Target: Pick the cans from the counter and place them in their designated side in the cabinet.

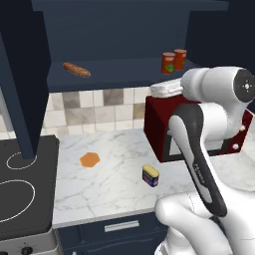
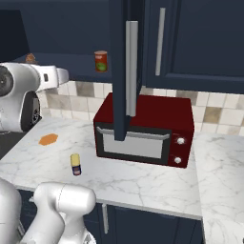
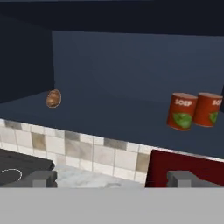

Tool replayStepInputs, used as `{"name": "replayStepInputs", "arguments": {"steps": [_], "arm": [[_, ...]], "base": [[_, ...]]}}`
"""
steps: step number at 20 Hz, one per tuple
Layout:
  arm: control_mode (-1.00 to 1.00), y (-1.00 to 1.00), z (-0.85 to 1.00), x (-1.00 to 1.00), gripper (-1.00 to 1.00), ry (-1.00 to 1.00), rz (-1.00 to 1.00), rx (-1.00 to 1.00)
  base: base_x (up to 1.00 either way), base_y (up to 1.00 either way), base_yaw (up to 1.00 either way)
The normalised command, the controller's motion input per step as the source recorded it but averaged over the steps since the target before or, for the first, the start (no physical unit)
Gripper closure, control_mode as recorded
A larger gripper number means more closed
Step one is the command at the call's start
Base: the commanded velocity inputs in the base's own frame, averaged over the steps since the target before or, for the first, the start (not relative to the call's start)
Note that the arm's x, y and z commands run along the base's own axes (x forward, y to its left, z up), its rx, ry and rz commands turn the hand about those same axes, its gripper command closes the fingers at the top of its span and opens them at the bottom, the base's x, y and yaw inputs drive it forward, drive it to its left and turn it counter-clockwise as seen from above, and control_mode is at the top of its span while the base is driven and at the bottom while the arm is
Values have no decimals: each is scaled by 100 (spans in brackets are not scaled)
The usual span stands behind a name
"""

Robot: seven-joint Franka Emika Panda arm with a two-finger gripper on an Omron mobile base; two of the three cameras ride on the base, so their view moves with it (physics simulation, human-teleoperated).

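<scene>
- Cabinet [image 1: 124, 30]: dark navy, door swung open; its inner shelf carries items at both ends.
- Tabletop [image 1: 109, 179]: white marble with grey veins, over navy drawers; black stovetop [image 1: 20, 189] adjoins it at the 9 o'clock side in the left base view.
- Red microwave [image 2: 143, 128]: stands on the tabletop at the back, below the cabinet's right end.
- Baguette [image 1: 76, 69]: lies on the shelf toward its left end, well apart from the cans.
- Two red soup cans [image 3: 182, 111], green-and-white labels: upright on the shelf at its right end, just beside each other, at 3 o'clock in the hand view.
- Squat yellow tin [image 1: 150, 175], dark blue-purple sides: on the tabletop, in front of the microwave's left corner, at 4 o'clock from the orange piece.
- Flat orange hexagonal piece [image 1: 90, 159]: on the tabletop near the stovetop.
- Claw [image 3: 111, 178]: raised at about shelf-edge height, facing the cabinet; fingertips [image 3: 41, 178] spread wide, nothing between them.
</scene>
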Motion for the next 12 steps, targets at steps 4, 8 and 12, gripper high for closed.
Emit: {"name": "replayStepInputs", "arguments": {"steps": [4,8,12], "arm": [[-100,20,-23,-79,-100,33,0,-18],[-100,5,-42,-65,-100,26,5,-17],[-100,0,-51,-47,-100,19,10,-12]], "base": [[0,0,0],[0,0,0],[0,0,0]]}}
